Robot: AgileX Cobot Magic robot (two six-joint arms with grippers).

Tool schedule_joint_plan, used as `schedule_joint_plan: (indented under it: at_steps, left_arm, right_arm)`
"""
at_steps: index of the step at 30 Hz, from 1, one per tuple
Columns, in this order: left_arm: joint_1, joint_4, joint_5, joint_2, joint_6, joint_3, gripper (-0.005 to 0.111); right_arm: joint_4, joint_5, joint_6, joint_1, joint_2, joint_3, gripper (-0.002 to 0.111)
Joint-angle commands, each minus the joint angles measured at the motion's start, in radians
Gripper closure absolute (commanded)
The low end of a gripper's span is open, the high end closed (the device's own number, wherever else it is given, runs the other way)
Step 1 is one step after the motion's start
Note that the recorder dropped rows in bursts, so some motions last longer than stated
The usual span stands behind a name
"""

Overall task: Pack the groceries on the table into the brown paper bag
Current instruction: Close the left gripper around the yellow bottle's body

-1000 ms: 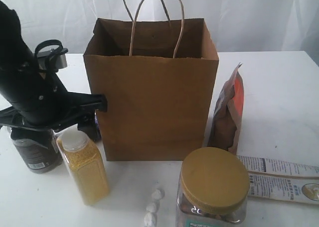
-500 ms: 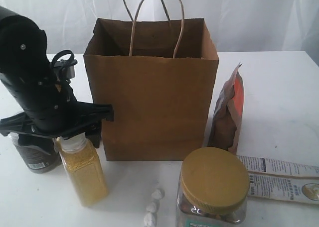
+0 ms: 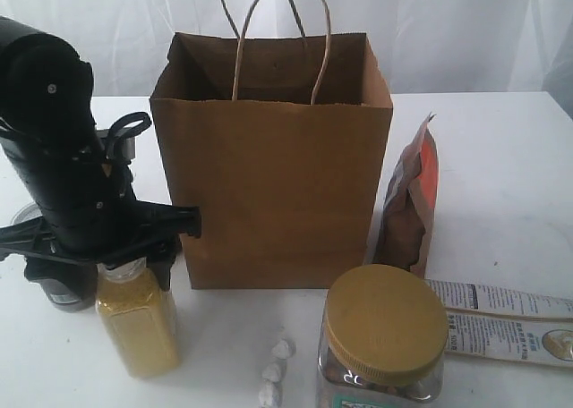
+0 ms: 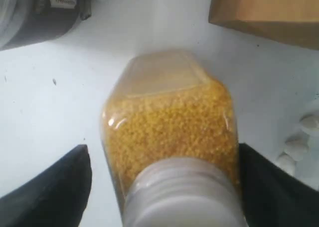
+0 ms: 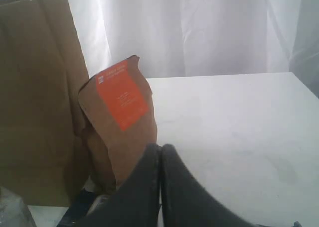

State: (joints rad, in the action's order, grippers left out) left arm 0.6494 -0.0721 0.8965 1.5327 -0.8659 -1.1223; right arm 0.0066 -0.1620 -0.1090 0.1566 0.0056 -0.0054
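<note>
L gripper (image 4: pixel 164 187) sat spread, gaps either side of bottle (image 4: pixel 169 122), bag (image 3: pixel 269 193) close; I'd lowered it since. R gripper (image 5: pixel 160 157) clenched, empty.

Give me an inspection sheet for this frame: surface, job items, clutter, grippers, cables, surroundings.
Surface: white table, a few small specks.
Job's things: brown paper bag upright, mouth open. Yellow-grain bottle upright, front left of it. Dark can mostly hidden behind the left arm. Brown-orange pouch standing right of the bag. Gold-lidded jar in front. White-blue packet lying flat. Carton: not made out.
Clutter: three small white lumps before the bag.
Grippers: left gripper open, straddling the bottle's cap end. Right gripper shut, empty.
Cables: black loop on the left arm.
Surroundings: white curtain behind.
</note>
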Motion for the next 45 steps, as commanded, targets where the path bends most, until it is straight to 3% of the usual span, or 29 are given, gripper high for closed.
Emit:
schedule_joint_plan:
  at_steps: [1, 27, 30, 37, 45]
  left_arm:
    - [0.003, 0.005, 0.037, -0.003, 0.009, 0.028, 0.034]
    - [0.003, -0.019, -0.081, -0.005, 0.130, 0.044, 0.037]
    - [0.003, -0.019, -0.082, -0.005, 0.133, 0.044, 0.051]
    - [0.003, -0.019, -0.080, -0.005, 0.175, 0.044, 0.106]
    - [0.003, -0.018, -0.057, -0.111, 0.299, -0.007, 0.107]
  right_arm:
    - [-0.001, 0.005, -0.001, -0.006, -0.006, 0.005, 0.108]
    - [-0.001, 0.005, -0.001, -0.006, -0.006, 0.005, 0.108]
    - [-0.001, 0.005, -0.001, -0.006, -0.006, 0.005, 0.108]
    - [-0.001, 0.005, -0.001, -0.006, -0.006, 0.005, 0.108]
    - [-0.001, 0.005, -0.001, -0.006, -0.006, 0.005, 0.108]
